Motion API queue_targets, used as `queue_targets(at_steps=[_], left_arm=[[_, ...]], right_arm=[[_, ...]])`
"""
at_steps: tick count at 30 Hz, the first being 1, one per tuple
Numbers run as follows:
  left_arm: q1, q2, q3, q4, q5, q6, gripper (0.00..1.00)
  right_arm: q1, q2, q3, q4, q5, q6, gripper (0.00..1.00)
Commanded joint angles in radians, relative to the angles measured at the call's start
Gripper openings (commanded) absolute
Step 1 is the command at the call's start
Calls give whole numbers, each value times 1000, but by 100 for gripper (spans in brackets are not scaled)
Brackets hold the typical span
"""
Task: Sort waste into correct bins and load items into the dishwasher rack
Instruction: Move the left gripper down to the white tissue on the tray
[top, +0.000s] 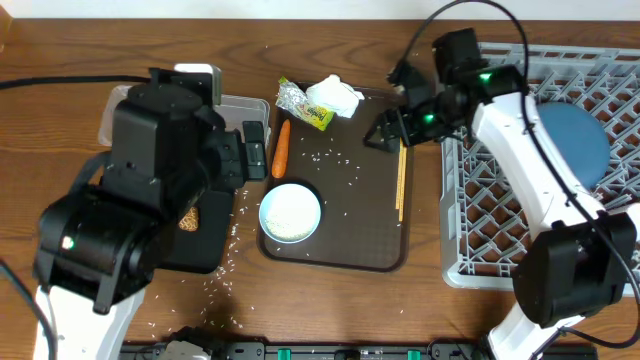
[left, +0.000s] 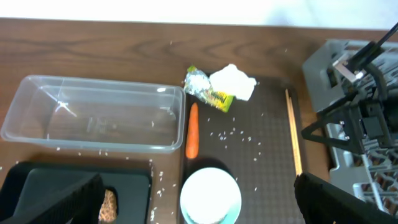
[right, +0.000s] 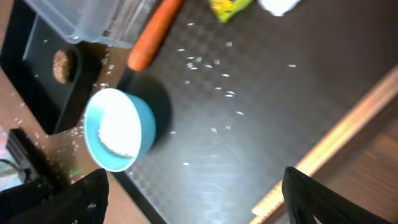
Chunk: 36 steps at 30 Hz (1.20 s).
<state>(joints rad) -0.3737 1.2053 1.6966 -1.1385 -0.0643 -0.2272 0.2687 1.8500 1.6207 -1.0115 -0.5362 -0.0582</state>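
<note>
On serving tray (top: 360, 225), right edge, chopsticks (top: 399, 185) run near-to-far; right pincer (top: 385, 133) near far end, apart; left pincer (top: 255, 150) apart

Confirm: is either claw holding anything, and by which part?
Nothing held. Left claw and right claw are both open and empty; chopsticks lie free on the tray.

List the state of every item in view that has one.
Left tool, open, empty.
Right tool, open, empty.
Clear tub, empty.
Black tray, holds the brown lump.
Bowl, upright, rice inside.
Carrot, lying beside the tub.
Chopsticks, lying flat on serving tray.
Tissue, crumpled.
Wrapper, crumpled.
Blue dish, in the rack.
</note>
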Motion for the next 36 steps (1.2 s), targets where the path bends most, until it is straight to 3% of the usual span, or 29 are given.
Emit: queue_targets(at_steps=[1,8,13,17,23,31,36], left_arm=[[5,32,8,-21,-15,33,98],[5,119,8,-20,-15,54,98],[4,211,8,8,-14,63,98],[3,311,8,88,56,166,99],[1,513,8,249,84,243,99],[-50,770,8,521,113,399,93],[-64,911,8,652,115,410,86]], right_arm=[[34,-29,19,32,89,115,84],[56,-27,21,138,222,179,80],[25,-57,23,134,219,272,71],[-23,-145,23,133,227,290,70],[-132,-354,23,58,386,400,76],[-230,-505,22,-66,455,439,99],[-238,-512,21,-120,461,439,99]])
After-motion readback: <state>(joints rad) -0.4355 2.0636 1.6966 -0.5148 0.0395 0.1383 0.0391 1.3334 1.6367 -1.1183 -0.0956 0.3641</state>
